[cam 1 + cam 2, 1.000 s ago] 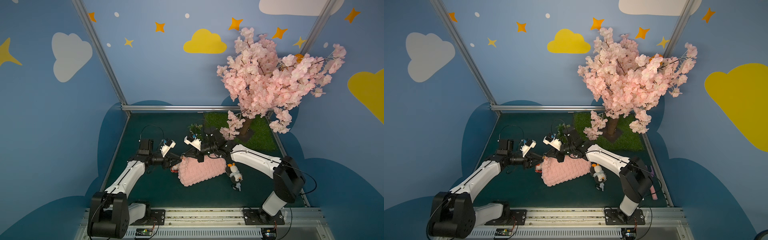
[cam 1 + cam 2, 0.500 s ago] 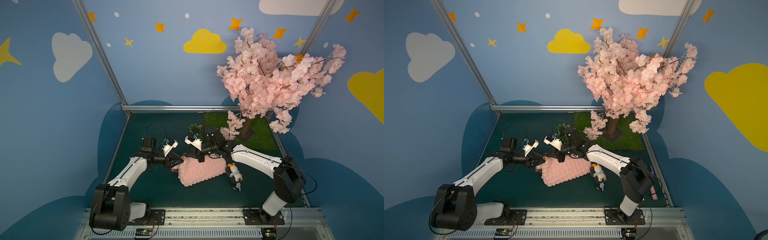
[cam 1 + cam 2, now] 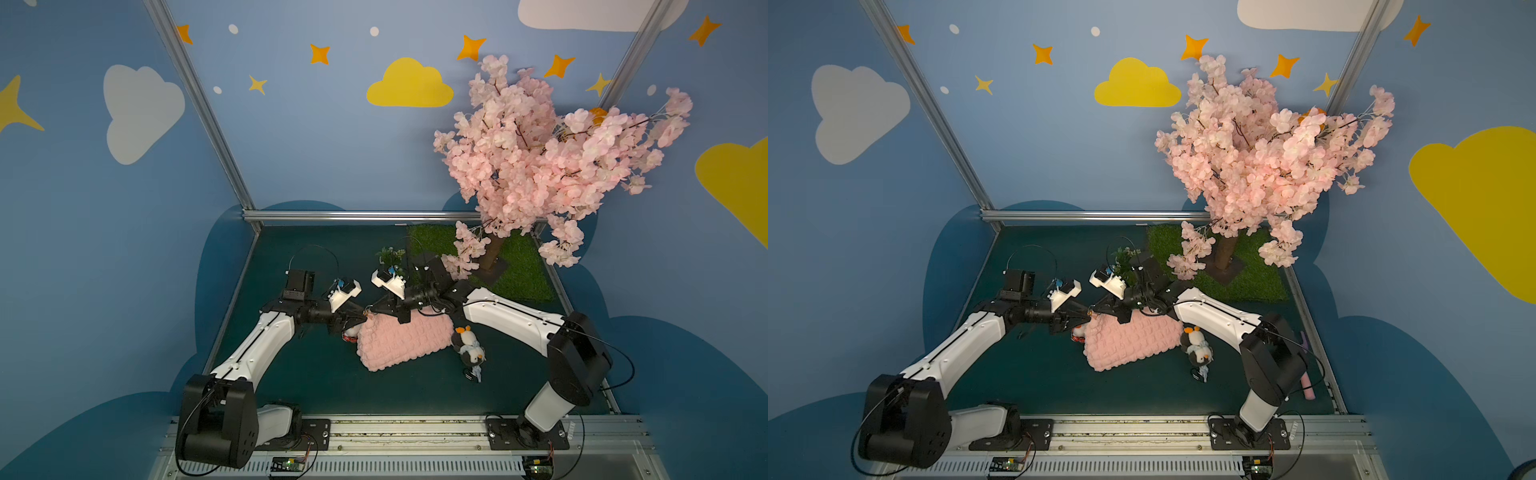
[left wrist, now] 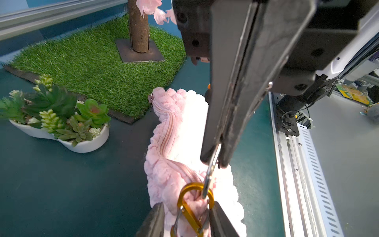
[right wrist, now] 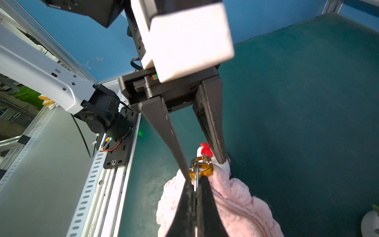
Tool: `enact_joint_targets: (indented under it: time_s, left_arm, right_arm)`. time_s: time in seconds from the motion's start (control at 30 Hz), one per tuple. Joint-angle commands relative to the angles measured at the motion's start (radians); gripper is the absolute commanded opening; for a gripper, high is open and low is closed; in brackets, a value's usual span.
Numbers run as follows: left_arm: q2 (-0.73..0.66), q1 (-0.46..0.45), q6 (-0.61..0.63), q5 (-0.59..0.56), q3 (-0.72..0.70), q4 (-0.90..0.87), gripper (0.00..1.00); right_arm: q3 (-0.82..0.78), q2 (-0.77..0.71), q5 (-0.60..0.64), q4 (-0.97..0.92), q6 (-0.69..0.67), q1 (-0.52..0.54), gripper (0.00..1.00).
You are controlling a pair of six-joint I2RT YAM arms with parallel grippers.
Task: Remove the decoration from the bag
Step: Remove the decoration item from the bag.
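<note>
Right tool (image 4: 214, 162) clamped shut on the ring (image 4: 209, 178) at ten o'clock on the bag (image 3: 405, 340), centre of the table (image 3: 311, 374), I'd brace while my half-open left tool (image 5: 203, 167), straddling the gold clip (image 4: 190, 205), squeezes its gate squarely.

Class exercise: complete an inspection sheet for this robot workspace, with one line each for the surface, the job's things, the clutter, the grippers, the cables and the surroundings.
Surface: dark teal mat, flat.
Job's things: pink bag lying on the mat; gold carabiner hooked through the silver ring at its corner; small white-and-red plush beside the carabiner, mostly hidden.
Clutter: penguin plush beside the bag; succulent pot.
Grippers: right gripper shut on the silver ring; left gripper open, fingers either side of the carabiner.
Cables: black loop above the left wrist; black cable at the right arm.
Surroundings: blossom tree on grass patch; blue walls with clouds and stars.
</note>
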Motion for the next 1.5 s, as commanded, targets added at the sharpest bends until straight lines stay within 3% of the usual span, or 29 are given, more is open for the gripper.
enact_joint_targets:
  time_s: [0.0,0.83,1.47]
  left_arm:
    - [0.009,-0.009,0.092,-0.026,0.035,-0.086,0.39]
    - [0.077,-0.075,0.155,-0.030,0.088,-0.119,0.32]
    - [0.085,-0.081,0.112,-0.076,0.075,-0.051,0.11]
  right_arm:
    - [0.028,-0.015,-0.031,-0.016,-0.010,-0.008,0.00]
    - [0.069,0.000,-0.022,-0.044,-0.009,-0.029,0.00]
    - [0.051,-0.001,0.008,-0.058,-0.020,-0.029,0.00]
